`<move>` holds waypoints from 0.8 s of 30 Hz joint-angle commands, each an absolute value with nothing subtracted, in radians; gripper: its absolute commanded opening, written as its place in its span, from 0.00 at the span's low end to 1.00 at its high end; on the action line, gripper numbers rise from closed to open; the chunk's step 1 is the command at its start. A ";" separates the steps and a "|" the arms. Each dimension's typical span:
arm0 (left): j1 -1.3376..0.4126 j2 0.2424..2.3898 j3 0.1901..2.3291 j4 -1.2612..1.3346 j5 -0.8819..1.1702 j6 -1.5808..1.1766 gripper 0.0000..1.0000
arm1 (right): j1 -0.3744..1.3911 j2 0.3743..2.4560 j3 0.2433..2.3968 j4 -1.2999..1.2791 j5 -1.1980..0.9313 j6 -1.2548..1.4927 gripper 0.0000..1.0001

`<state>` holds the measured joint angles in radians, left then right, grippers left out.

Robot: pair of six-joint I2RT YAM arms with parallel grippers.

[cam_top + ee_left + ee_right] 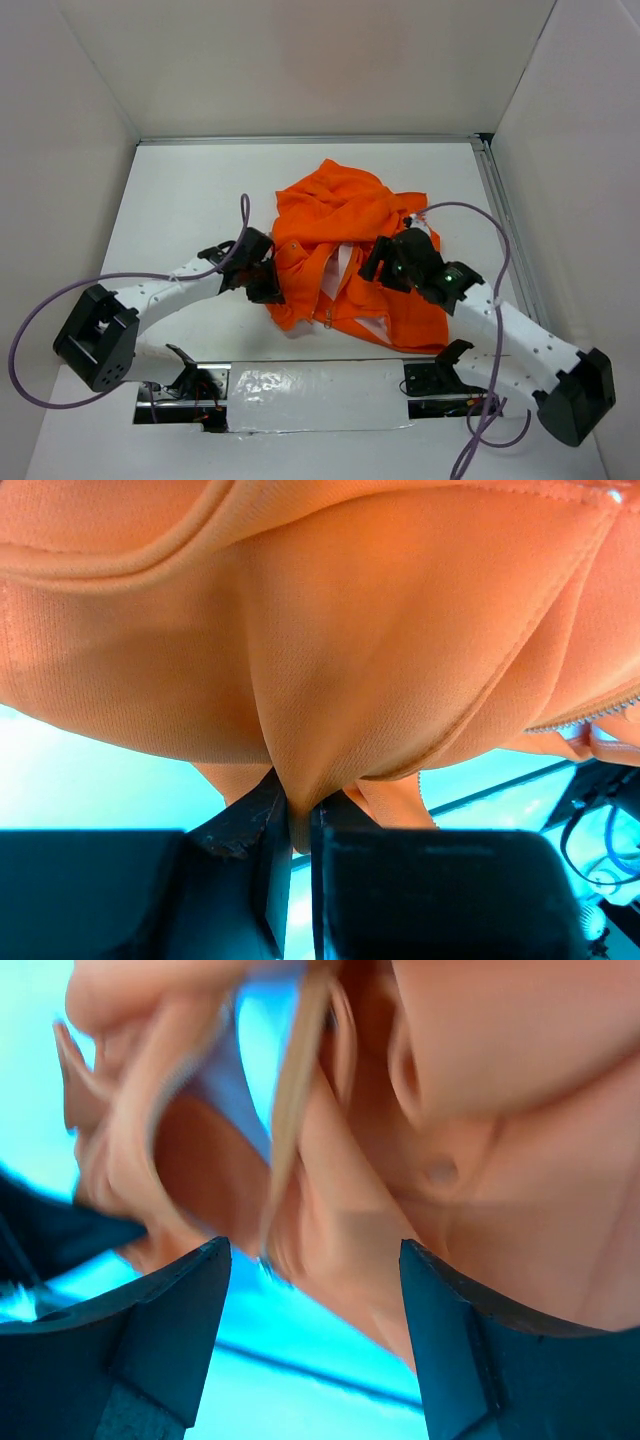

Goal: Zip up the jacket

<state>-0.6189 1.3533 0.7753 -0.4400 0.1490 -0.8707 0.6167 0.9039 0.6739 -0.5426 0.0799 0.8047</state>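
Status: the jacket (345, 225) is a crumpled orange heap in the middle of the table (190, 190), not laid flat, sitting between my two arms. My left gripper (297, 802) is at the heap's left edge. Its jaws are nearly closed with a sliver of gap, and a fold of orange fabric runs down into that gap, so I read it as a pinch on the jacket; how firm, can't say. My right gripper (312, 1260) is over the heap's right side, jaws wide apart, holding nothing. Fabric hangs just above and beyond its fingers, but that view is smeared, so I can't tell if cloth touches a finger. What the next move turns on is the front opening. The top view shows a strip of pale lining (342, 262) running roughly far-to-near through the middle of the heap, between the grippers and nearer the right one. I judge the open front lies along that line. The left wrist view agrees: a short run of zipper teeth (585, 717) sits off to the right of the pinched fold, slanting up to the right. Slider visible in the top view, on the near part of the heap between the grippers. My take: zipping isn't started, the front edges aren't lined up, and the heap needs spreading along that far-to-near axis first. The right arm is better placed to reach the opening.
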 commanded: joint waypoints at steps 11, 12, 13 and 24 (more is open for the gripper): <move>-0.600 1.321 0.701 -0.433 0.159 -0.865 0.13 | 0.621 1.549 1.055 -0.449 0.221 0.833 0.48; -0.600 1.313 0.693 -0.430 0.167 -0.864 0.14 | 0.626 1.580 1.071 -0.445 0.216 0.836 0.37; -0.597 1.296 0.690 -0.426 0.169 -0.859 0.14 | 0.626 1.589 1.072 -0.442 0.224 0.847 0.32; -0.589 1.266 0.675 -0.419 0.184 -0.862 0.14 | 0.640 1.410 1.045 -0.454 0.221 0.799 0.00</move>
<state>-0.5961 1.2888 0.6807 -0.4168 0.1654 -0.8669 0.6289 1.5383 1.0538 -0.4816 0.2207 0.8299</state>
